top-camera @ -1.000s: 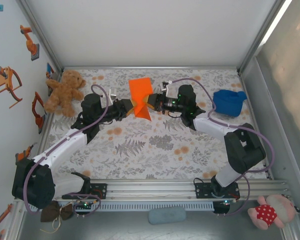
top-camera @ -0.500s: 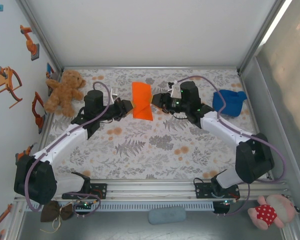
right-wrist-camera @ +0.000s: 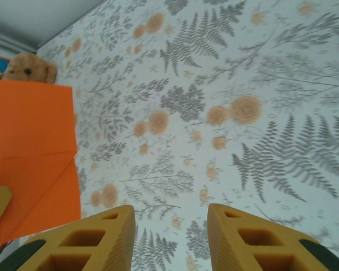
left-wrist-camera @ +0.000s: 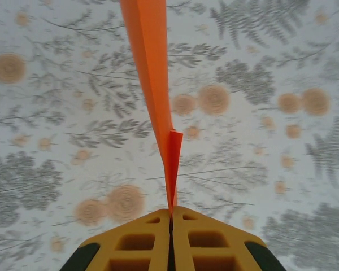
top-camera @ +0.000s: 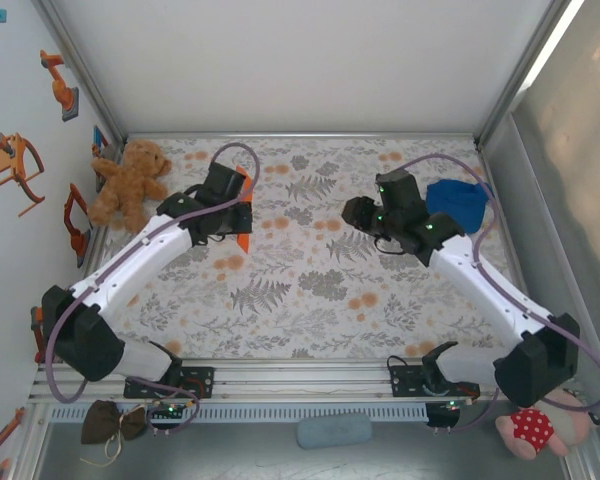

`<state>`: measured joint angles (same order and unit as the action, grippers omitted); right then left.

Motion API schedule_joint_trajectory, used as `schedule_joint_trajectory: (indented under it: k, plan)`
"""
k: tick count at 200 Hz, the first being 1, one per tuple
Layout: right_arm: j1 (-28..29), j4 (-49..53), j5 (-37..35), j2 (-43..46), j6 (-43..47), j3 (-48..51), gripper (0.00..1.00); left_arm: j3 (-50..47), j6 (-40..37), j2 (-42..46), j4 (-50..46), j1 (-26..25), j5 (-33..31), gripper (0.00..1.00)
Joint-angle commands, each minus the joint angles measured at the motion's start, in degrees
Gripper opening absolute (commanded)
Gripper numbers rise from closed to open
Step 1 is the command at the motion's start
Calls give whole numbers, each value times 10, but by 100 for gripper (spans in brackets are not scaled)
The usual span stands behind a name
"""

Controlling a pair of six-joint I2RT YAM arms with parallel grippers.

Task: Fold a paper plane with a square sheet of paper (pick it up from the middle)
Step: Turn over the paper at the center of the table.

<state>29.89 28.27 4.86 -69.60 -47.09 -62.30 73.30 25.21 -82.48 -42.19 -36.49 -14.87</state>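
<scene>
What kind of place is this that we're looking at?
Likely a robotics lab test cell: an aluminium-framed enclosure, a floral-print table, and props like the teddy bear and folded orange paper.

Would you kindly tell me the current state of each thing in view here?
paper: folded with creases, pinched at one edge by the left hand.
left hand: shut on the paper.
right hand: open, empty, apart from the paper.
teddy bear: lying face up, untouched.
blue cloth: crumpled in a lump.
</scene>
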Motion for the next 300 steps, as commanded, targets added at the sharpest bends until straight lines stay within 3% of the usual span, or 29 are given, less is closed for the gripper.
schedule_joint_trajectory:
  k: [1,41,88,126,169,218,250,273,300]
  plan:
    - [-2,74,-79,41,-13,31,38,31,-37,-48,-87,-36,-186,10]
    - [-2,127,-114,106,-23,71,38,66,-18,-146,-118,-106,-321,10]
    - [-5,157,-114,95,26,51,38,151,15,-306,-151,-175,-363,9]
    - [-26,160,-104,104,41,41,38,221,58,-408,-166,-200,-285,14]
    - [-63,161,-83,99,45,38,38,201,95,-396,-100,-199,-149,31]
    - [-74,139,-80,71,56,29,38,119,118,-312,-2,-174,-12,49]
    - [-72,71,-9,16,64,40,38,26,136,-207,73,-129,73,59]
    - [-57,17,31,-36,56,44,43,-29,142,-135,96,-91,101,67]
    - [-6,-16,26,-121,46,8,46,-86,147,-65,104,-42,110,84]
